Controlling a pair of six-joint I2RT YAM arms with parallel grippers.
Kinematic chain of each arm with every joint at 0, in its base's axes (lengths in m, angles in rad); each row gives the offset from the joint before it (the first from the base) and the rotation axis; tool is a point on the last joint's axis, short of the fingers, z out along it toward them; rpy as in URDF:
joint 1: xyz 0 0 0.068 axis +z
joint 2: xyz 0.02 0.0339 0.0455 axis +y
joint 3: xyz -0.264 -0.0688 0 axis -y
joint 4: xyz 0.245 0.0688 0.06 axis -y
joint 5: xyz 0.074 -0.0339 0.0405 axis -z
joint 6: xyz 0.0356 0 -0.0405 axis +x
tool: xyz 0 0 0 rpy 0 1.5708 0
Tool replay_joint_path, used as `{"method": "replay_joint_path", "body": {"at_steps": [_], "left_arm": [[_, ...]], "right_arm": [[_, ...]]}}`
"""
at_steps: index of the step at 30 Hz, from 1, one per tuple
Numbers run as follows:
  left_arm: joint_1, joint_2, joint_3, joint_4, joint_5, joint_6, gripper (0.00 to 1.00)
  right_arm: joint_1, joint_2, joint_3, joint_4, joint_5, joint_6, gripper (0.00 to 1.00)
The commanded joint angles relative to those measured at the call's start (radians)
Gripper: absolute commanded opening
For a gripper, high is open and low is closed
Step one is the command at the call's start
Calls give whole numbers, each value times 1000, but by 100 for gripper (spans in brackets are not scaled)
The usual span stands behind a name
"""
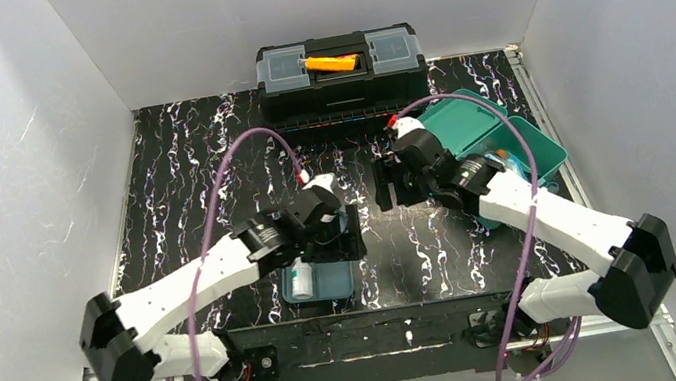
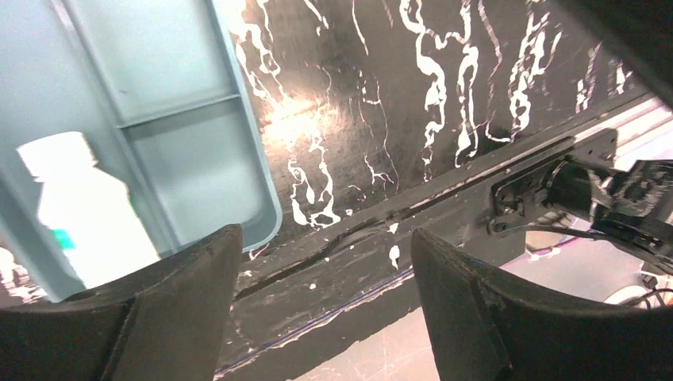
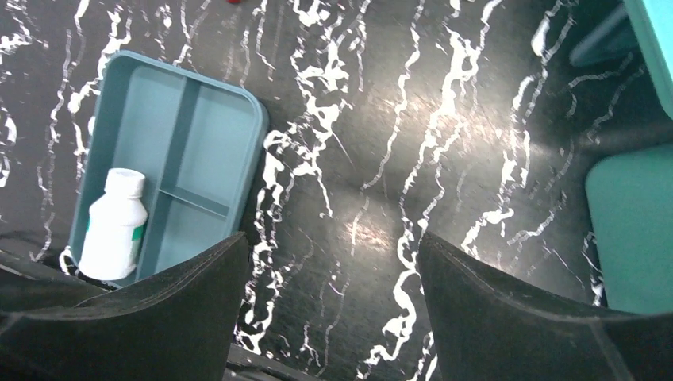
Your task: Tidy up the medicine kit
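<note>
Black marbled table [image 1: 178, 164] with white veining, seen from above, two white robot arms reaching in from the near edge. The medicine kit [image 1: 475, 119], a teal plastic box, sits open at the far right of the table, partly hidden under the right arm. Its divided tray [image 3: 214, 127] is out of the box and lies on its own near the front edge, well apart from the kit, in front of the left arm. One white bottle [image 3: 115, 226] with a green label lies in the tray's long compartment; the other compartments look empty.

The left gripper [image 2: 321, 262] hovers well above the tray's edge beside the bottle, jaws spread, nothing between them. The right gripper [image 3: 329, 262] hangs over bare table between tray and kit, jaws spread wide and also empty. A larger black toolbox [image 1: 340, 74] with an orange handle stands closed at the back and plays no part.

Progress appears to be at an early or middle stage. One item is sorted into the tray. Judging by the layout, the remaining steps are filling the other compartments if more items exist, returning the tray to the box, and closing the lid. Whatever else the box holds is mostly hidden by the right arm, so how many items remain cannot be told.
</note>
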Motion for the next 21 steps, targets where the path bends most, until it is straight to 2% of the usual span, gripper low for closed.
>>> {"method": "replay_joint_path", "body": {"at_steps": [1,6,12,14,21], "left_arm": [[-3,-153,60,-195,-177,88,79],[-2,-299,40,-307,-308,125,85],[-2,-518,-33,-326,-399,197,94],[-2,-580,-52,-325,-411,222,98],[-2,-765,-152,-273,-398,269,98]], "right_arm": [[-2,94,119,49,-62,-10,85],[-1,243,252,51,-114,3,85],[1,418,396,57,-148,20,85],[4,487,454,56,-154,22,86],[14,682,630,34,-154,34,86]]}}
